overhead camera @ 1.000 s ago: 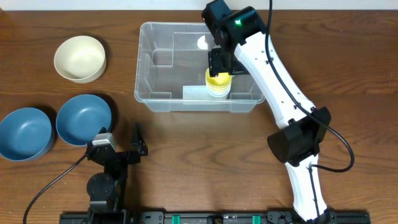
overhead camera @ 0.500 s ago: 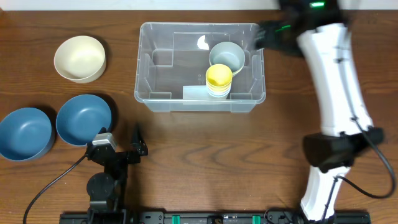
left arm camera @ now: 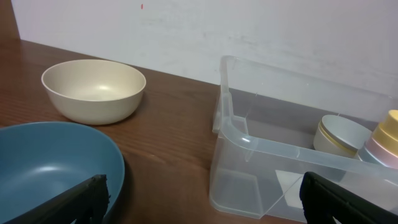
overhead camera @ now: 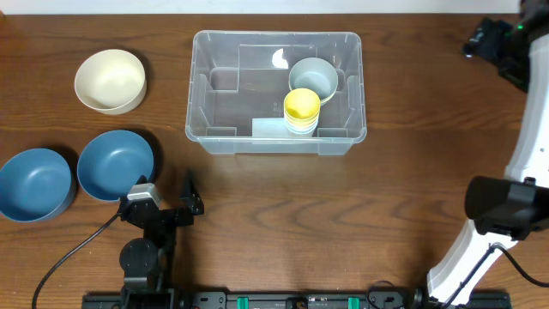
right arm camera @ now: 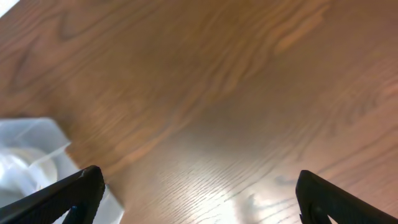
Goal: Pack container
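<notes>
Container [overhead camera: 232, 107]: at the middle back of the bench [overhead camera: 274, 223], with a grey bowl [overhead camera: 313, 77] and yellow cups [overhead camera: 302, 107] inside.
Right gripper [right arm camera: 199, 198]: wide open, holding nothing, well away.
Left gripper [left arm camera: 205, 202]: wide open, holding nothing.
Your job: probably the near blue bowl [overhead camera: 116, 163] next. Pinch its rim and set it in the bare left part.

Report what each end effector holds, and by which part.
Nothing is held. The left end effector and the right end effector are both open and empty.
</notes>
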You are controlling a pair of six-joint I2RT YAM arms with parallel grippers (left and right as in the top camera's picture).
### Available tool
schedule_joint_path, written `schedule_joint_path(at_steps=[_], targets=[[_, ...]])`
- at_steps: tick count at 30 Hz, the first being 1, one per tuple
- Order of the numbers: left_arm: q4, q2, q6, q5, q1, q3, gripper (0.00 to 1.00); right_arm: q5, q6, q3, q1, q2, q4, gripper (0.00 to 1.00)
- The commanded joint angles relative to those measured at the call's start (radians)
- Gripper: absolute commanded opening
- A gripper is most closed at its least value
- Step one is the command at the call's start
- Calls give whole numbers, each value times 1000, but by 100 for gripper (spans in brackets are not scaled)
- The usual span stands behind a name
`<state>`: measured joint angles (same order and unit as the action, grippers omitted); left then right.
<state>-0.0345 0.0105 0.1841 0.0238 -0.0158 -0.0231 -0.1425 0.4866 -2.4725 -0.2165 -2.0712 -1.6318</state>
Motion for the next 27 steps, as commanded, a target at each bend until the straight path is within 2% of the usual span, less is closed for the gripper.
schedule_joint_path(at_steps=[1, 10, 11, 14, 16, 19, 27], targets=[[-37, -6, 2, -9, 4, 19, 98, 5, -1, -4, -27, 1, -4, 99], [-36, -6, 7, -8, 4, 19, 98, 4, -1, -4, -46, 1, -3, 99], [-36, -6, 43, 10, 4, 18, 98, 4, -1, -4, -46, 1, -3, 99], [-55, -4, 66, 199, 4, -8, 98, 4, -1, -4, -46, 1, -3, 99], [-101, 2, 114, 282, 4, -48, 98, 4, -1, -4, -46, 1, -3, 99], [-201, 26, 166, 309, 4, -135, 98, 4, -1, -4, -47, 1, -3, 99], [-388, 168, 132, 304, 4, -412, 98, 4, -1, -4, -46, 1, -3, 99]])
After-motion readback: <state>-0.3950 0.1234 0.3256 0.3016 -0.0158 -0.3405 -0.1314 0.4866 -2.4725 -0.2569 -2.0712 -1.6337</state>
